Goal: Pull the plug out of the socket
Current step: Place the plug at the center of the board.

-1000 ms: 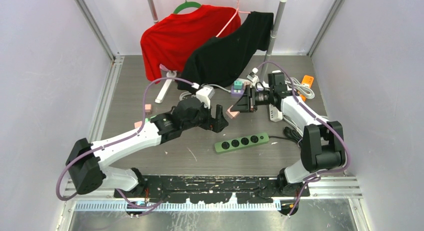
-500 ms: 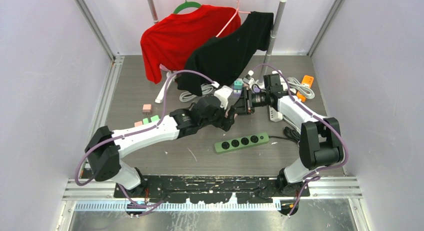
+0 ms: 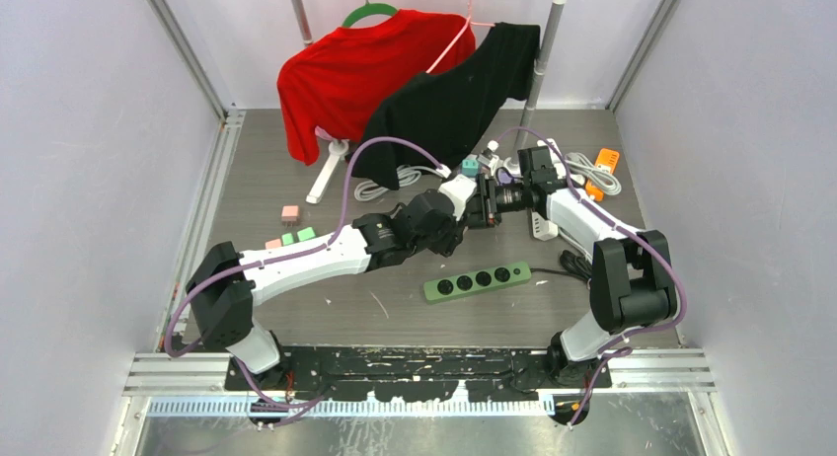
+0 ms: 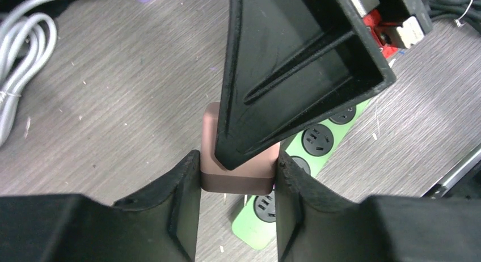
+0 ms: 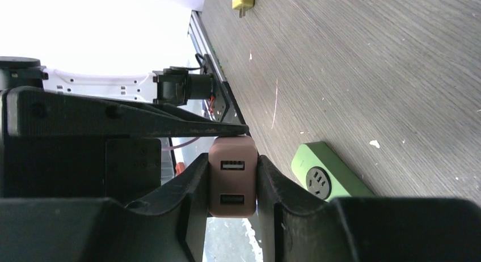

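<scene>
The plug is a small pink-brown cube charger with two USB ports. It hangs in the air above the table, two metal prongs showing under it. My right gripper is shut on its sides. My left gripper is shut on it crosswise, both fingers pressed against the cube. In the top view the two grippers meet tip to tip and hide the plug. The socket, a green power strip, lies flat on the table below, apart from the plug.
A red shirt and a black shirt hang on a rack at the back. White cables, a white power strip, an orange plug and small coloured cubes lie around.
My left arm swung right and forward to meet the right gripper, and its jaws closed onto the plug. The right gripper kept its hold and stayed almost still.
</scene>
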You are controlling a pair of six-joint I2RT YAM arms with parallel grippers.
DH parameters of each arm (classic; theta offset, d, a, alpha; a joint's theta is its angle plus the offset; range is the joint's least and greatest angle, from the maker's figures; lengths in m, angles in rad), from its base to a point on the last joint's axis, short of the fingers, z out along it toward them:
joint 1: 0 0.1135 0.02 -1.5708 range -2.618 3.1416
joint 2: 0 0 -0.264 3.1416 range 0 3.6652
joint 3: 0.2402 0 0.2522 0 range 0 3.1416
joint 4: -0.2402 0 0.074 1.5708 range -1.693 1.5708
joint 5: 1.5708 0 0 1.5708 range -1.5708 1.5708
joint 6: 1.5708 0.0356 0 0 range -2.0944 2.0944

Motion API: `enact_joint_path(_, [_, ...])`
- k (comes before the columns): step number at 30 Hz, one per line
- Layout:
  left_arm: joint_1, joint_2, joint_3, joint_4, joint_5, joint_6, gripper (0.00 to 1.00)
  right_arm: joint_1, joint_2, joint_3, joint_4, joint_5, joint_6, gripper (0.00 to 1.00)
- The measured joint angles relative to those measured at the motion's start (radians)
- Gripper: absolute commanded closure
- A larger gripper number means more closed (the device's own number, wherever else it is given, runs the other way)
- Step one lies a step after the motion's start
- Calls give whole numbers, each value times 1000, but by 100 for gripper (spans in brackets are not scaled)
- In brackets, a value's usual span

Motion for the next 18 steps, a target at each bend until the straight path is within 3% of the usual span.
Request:
enact_joint_path(3, [-2,-1,-5,5,-5,3,100,1,0,1,-2,-1,-10,52])
enact_joint_path(5, [-2,-8,-23,25,-6,4,100,2,0,2,-8,-2,-27,34])
enact_joint_path(6, [-2,-18,-43,31,-14,4,100,3,0,2,-14,-5,-34,10])
enact_joint_path(7, [0,-29,-62,33,-19,4,100,3,-1,2,-20,-7,-55,1])
enact_joint_path(13, [4,-128,-224,61,-51,-11,100,3,-12,3,-51,-1,-140,0])
enact_joint_path(18, [50,-265,-466,114,-69,-93,100,3,-23,6,-72,31,-186,0])
